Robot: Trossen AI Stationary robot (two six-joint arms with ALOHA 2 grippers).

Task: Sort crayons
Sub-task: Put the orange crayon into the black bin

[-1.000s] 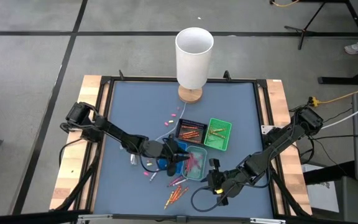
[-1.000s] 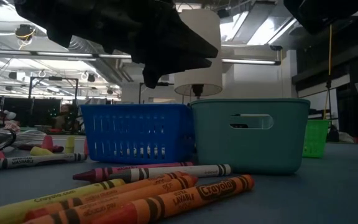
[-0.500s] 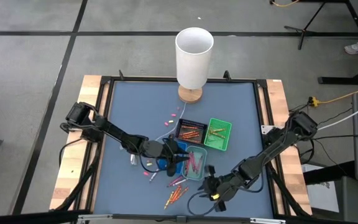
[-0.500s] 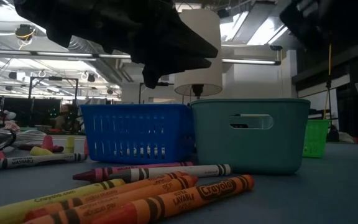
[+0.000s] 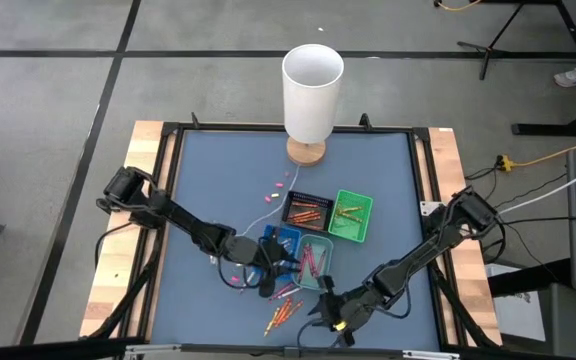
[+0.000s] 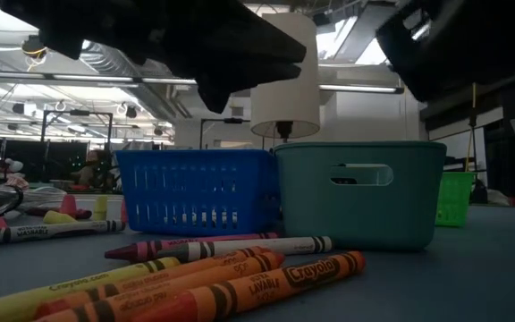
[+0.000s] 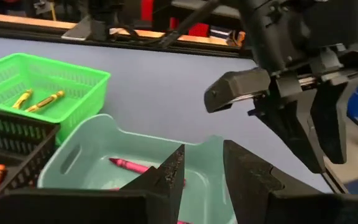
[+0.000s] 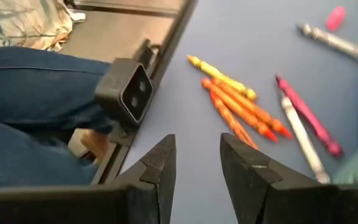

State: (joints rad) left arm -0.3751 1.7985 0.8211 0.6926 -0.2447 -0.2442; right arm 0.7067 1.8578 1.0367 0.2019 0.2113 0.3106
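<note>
Several loose crayons lie on the blue mat near the front edge: an orange and yellow bunch [image 5: 282,316] [image 8: 238,106] [image 6: 195,291], and pink and white ones [image 5: 286,292] [image 8: 306,124]. Blue [image 5: 286,238], teal [image 5: 314,262], black [image 5: 305,209] and green [image 5: 351,215] trays stand mid-table. The teal tray [image 7: 79,162] holds pink crayons [image 7: 129,165]. My left gripper [image 5: 268,272] [image 7: 202,177] is open and empty, at the teal tray's near left side. My right gripper [image 5: 328,310] [image 8: 197,163] is open and empty, just right of the orange bunch.
A white lamp [image 5: 312,92] on a wooden foot stands at the back, its white cord [image 5: 258,220] running across the mat. Small pink crayon bits [image 5: 278,185] lie behind the trays. A person's jeans [image 8: 36,112] show past the table's front edge, beside the low camera [image 8: 131,93].
My left gripper has drawn back from over the blue and teal trays toward the table's near edge, uncovering the blue tray. My right gripper has gone toward the table's left and near edges, closer to the orange crayon bunch.
</note>
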